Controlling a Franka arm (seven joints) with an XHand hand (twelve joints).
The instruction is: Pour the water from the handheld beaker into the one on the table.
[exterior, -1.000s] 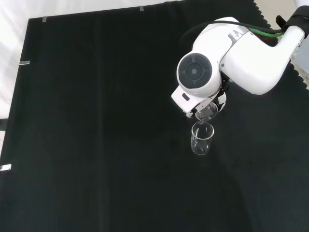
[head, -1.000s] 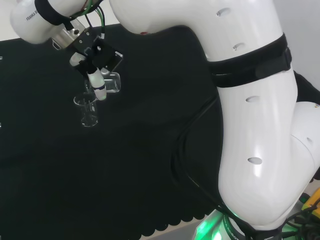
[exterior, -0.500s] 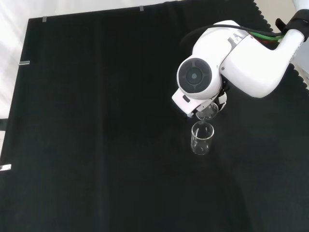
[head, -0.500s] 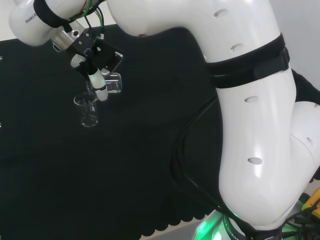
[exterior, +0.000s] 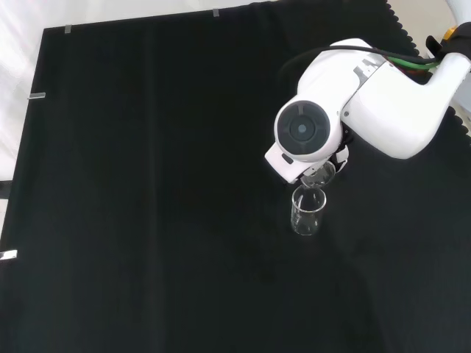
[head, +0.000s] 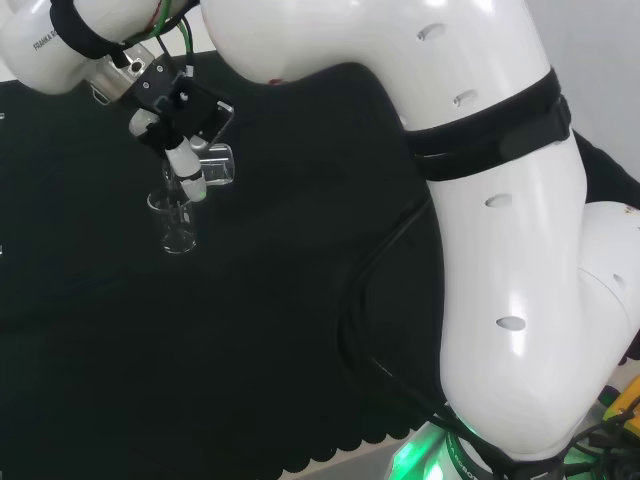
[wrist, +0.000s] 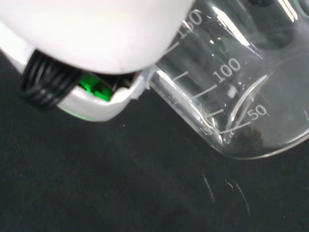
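Fingers (head: 186, 163) clasp clear tilted beaker (head: 218, 167) above upright glass beaker (head: 173, 222).

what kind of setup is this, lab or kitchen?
Likely a lab-style robot test bench: a black cloth covers it, and the hand tips a clear graduated beaker over a second beaker.

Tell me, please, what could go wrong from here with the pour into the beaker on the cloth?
The hand holds the tilted beaker right over the standing beaker. The glass lips sit close, so a knock might tip the standing one. Its mouth is narrow, so a stream slightly off line could wet the black cloth.
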